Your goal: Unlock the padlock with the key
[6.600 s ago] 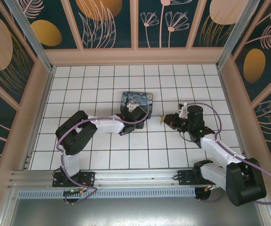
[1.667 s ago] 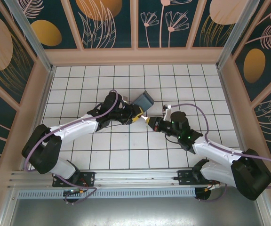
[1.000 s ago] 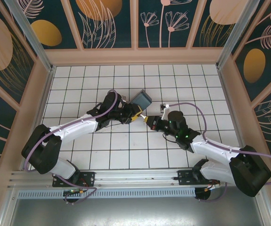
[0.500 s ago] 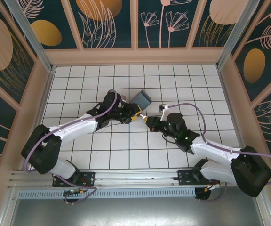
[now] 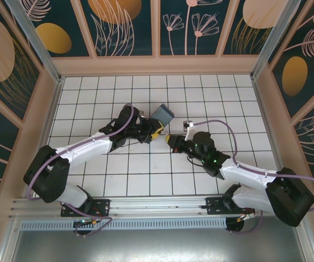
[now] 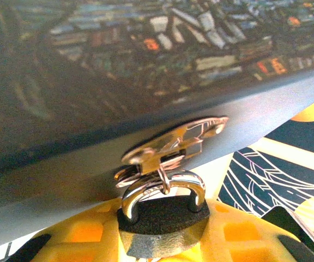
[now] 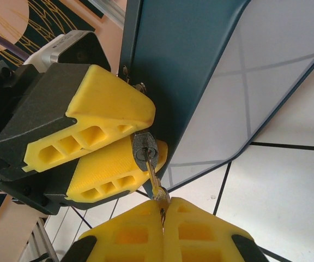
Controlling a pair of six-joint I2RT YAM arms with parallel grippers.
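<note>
Two grippers meet: your left gripper [image 6: 162,243] clamps the padlock [image 6: 163,222] hanging on the box [image 6: 146,65]; your right gripper [image 7: 162,214] pinches the key [image 7: 152,177], tip at the keyhole.

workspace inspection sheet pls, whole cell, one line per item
surface: white tiled table with dark grid lines
job's things: padlock hangs by its shackle from the hasp of the blue painted box; key points into the padlock's bottom face, depth cannot be told
clutter: nothing seen
grippers: left gripper shut on the padlock, box tilted, contact with the table cannot be told; right gripper shut on the key
cables: purple cable arches over the right arm, clear of the fingers; another runs along the left arm
surroundings: floral wall panels on three sides, metal rail at the near edge
</note>
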